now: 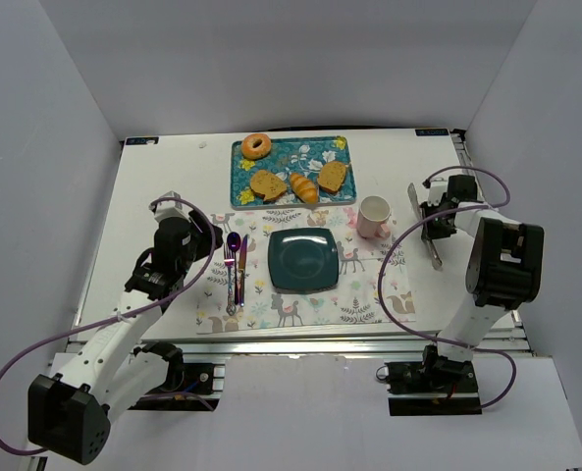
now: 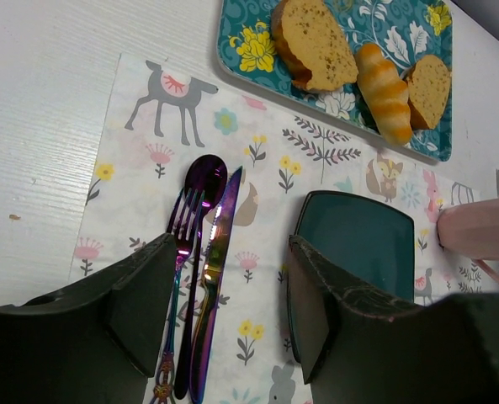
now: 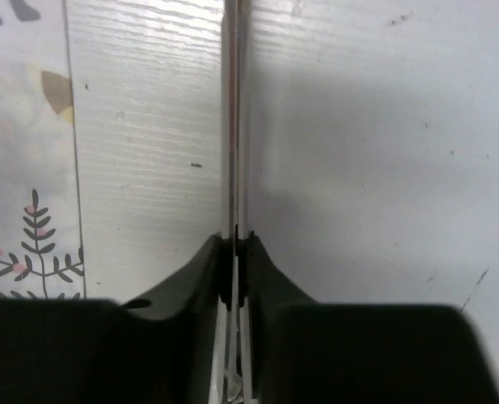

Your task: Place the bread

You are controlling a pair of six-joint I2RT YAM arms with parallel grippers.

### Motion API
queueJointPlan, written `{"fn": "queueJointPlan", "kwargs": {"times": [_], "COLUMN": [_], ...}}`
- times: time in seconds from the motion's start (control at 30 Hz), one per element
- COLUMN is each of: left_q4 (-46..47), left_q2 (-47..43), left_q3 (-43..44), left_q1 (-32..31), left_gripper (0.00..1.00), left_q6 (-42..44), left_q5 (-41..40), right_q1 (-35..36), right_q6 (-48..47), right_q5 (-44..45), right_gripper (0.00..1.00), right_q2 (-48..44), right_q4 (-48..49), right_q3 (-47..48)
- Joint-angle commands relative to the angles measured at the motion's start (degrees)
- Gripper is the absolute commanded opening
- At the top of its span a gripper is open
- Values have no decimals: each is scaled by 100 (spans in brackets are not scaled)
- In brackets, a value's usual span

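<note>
Overhead view: a white table (image 1: 173, 186) with a floral placemat (image 1: 369, 294). On the placemat sits one dark square plate (image 1: 303, 260), with nothing on it. Left of the plate lie one fork (image 1: 229, 280), one spoon (image 1: 234, 245) and one knife (image 1: 242, 270); to its right stands one pink mug (image 1: 374, 216). Behind the placemat, a patterned tray (image 1: 305, 152) holds the bread: two slices (image 1: 268, 183), one striped roll (image 1: 304, 187) and one ring-shaped bagel (image 1: 257, 146). The left gripper (image 1: 210, 235) hovers beside the cutlery. The right gripper (image 1: 430, 221) is off the placemat, right of the mug, holding a thin metal utensil (image 1: 434, 255).

Left wrist view: the left gripper's fingers are spread wide and hold nothing, above the cutlery and the plate's edge. The two slices and the roll lie ahead on the tray.

Right wrist view: the right gripper is pinching the metal utensil, seen edge-on as two thin blades, probably tongs, over bare table.

Judgement: no bread has reached the plate, so the task is at its start. The next move calls for carrying the utensil across to the tray and closing it on one piece.
</note>
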Motion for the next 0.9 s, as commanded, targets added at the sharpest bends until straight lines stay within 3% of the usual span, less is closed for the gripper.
{"fn": "queueJointPlan", "kwargs": {"times": [0.0,0.07,0.17,0.23,0.27,0.4,0.67,0.87], "left_q4": [-21,-56,-126,-100,-74,40,-29,-179], "left_q2": [-110,-128,-119,-102,-84,30,110,-92], "left_q3": [250,277,330,347,347,373,576,576], "left_q1": [19,19,19,19,19,11,19,19], "left_gripper": [65,66,66,66,66,66,66,66], "left_q6": [-58,-41,-23,-23,-23,-58,-32,-67], "left_q5": [-87,-113,-113,-78,-61,10,19,-104], "right_q1": [-108,-153,-153,-135,-118,127,1498,2351], "right_q6": [-24,-68,-375,-778,-875,-1201,-1649,-1887], "right_q5": [-127,-259,-557,-1125,-1321,-2130,-2501,-2554], "right_gripper": [11,0,0,5,14,31,41,42], "right_q2": [286,102,-416,-749,-829,-953,-944,-664], "right_q4": [-363,-389,-372,-600,-688,-1224,-1664,-1725], "right_q3": [167,272,544,1025,1211,2196,3006,3418]}}
